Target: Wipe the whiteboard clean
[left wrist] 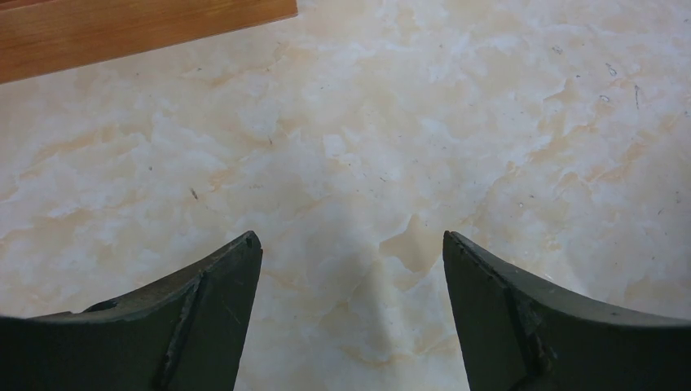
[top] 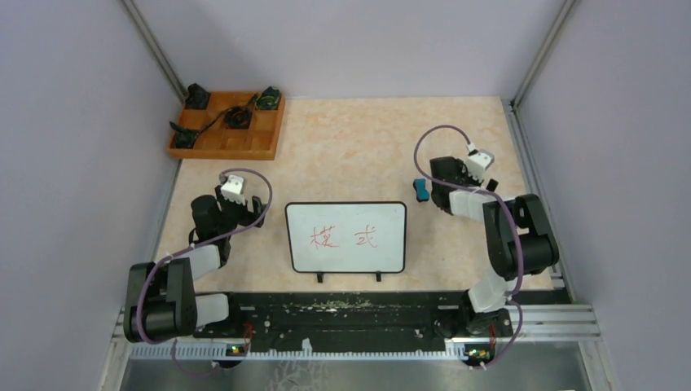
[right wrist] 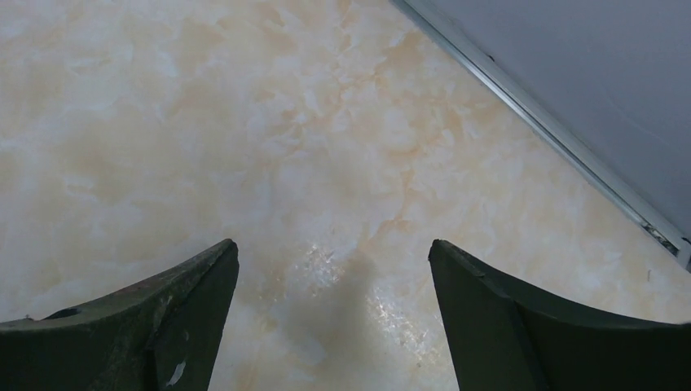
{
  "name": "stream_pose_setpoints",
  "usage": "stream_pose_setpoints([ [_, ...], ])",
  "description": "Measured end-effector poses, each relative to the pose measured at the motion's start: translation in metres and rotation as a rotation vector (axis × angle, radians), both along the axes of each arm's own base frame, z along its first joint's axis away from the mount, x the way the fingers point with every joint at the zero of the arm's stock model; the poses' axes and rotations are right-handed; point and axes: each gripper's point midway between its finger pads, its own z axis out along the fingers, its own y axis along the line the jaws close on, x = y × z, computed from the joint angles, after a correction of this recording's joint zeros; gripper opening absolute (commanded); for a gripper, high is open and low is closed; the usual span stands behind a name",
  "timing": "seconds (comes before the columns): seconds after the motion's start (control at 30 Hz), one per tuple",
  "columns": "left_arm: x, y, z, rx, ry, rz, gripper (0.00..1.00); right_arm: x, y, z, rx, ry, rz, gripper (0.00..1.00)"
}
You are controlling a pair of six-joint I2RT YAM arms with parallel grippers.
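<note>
Right fingers (right wrist: 155, 326) spread wide — marbled table (right wrist: 244, 122) beneath

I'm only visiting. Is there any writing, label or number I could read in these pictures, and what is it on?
"模式": two red handwritten characters on the whiteboard. The strokes are small in the top view, so this reading is not certain.
Nothing else can be read. No legible label shows on the arms, the orange tray or the small blue object, and the two wrist views show no text at all.
</note>
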Motion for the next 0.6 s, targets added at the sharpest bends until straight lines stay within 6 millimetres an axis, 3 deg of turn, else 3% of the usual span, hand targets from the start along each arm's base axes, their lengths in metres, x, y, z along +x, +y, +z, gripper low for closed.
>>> stream_pose_setpoints([
  [0.1,0.0,0.001,0.001,0.001,-0.002,0.003,0.87,0.009,-0.001,0.007,-0.017,0.038,-0.043,0.83],
  [0.27,0.001,0.001,0.008,0.005,-0.025,0.005,0.87,0.034,0.014,0.032,-0.004,0.13,-0.009,0.63],
  [0.37,0.001,0.002,0.009,0.005,-0.028,0.007,0.88,0.044,0.034,0.045,0.081,0.156,0.105,0.61],
  [0.6,0.001,0.001,0.015,0.005,-0.049,-0.007,0.9,0.038,0.084,0.089,0.264,0.178,0.45,0.62],
])
